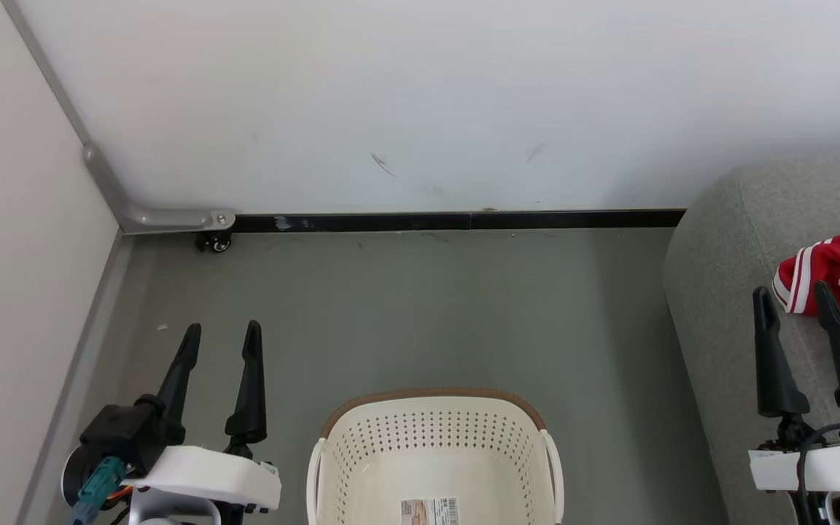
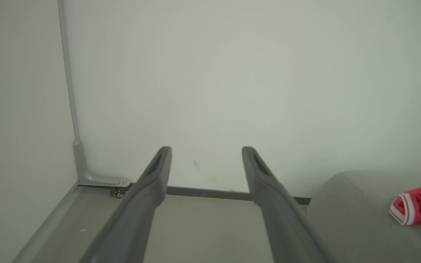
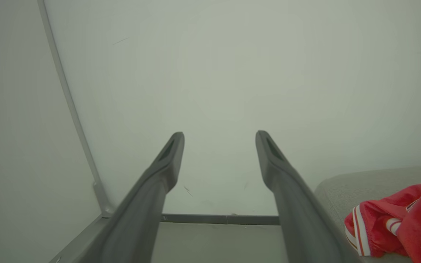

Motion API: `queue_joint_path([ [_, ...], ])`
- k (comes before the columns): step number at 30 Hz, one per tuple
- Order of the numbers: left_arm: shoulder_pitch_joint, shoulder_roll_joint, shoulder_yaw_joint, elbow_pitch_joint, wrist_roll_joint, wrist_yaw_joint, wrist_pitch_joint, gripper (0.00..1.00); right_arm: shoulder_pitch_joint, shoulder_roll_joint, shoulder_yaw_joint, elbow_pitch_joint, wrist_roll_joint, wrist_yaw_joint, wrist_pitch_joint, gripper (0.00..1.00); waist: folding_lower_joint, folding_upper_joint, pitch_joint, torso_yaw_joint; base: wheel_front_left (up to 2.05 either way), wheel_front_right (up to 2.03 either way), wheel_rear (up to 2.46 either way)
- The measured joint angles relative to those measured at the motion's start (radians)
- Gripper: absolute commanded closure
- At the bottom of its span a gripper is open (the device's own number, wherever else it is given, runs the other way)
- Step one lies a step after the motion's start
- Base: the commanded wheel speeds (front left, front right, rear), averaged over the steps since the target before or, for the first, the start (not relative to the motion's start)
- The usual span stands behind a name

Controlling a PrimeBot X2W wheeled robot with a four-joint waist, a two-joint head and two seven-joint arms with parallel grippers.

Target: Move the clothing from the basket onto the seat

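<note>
The cream basket (image 1: 347, 452) with a brown rim stands on the floor at the bottom centre, with nothing but a barcode sticker (image 1: 429, 512) on its inside bottom. Red clothing (image 1: 839, 273) with white-red striped trim lies on the grey seat (image 1: 726, 240) at the right; it is also seen as clothing (image 2: 417, 204) on the seat (image 2: 349, 215) and as clothing (image 3: 397, 223) on the seat (image 3: 375, 186). My left gripper (image 1: 222, 332) is open over the floor, left of the basket. My right gripper (image 1: 792, 292) is open over the seat, beside the clothing, holding nothing.
A white wall (image 1: 420, 102) with a black skirting strip (image 1: 456, 219) closes the far side. A second panel (image 1: 12, 255) runs along the left, with a grey metal bracket (image 1: 157, 217) and a small caster (image 1: 216, 242) in the corner. Grey floor (image 1: 427, 313) lies between.
</note>
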Motion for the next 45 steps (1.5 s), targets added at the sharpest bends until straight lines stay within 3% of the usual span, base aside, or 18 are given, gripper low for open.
queue_joint_path([
  [32, 0.0, -0.047, 0.057, 0.015, 0.058, -0.048, 0.0, 0.0, 0.001, 0.013, 0.018, -0.017, -0.008, 0.0, 0.0, 0.0, 0.0, 0.0, 0.014, -0.008, 0.0, 0.0, 0.0],
  [33, 0.0, -0.049, 0.056, 0.022, 0.058, -0.048, 0.0, 1.0, 0.002, 0.015, 0.019, -0.01, -0.007, 0.0, 0.0, 1.0, 0.0, 0.0, 0.014, -0.008, 0.0, 0.0, 0.0],
  [45, 0.032, -0.067, 0.057, 0.084, 0.008, -0.054, 0.015, 1.0, 0.04, 0.051, 0.035, 0.049, 0.04, 0.0, 0.005, 1.0, 0.0, 0.0, 0.014, -0.009, 0.0, 0.0, 0.0],
])
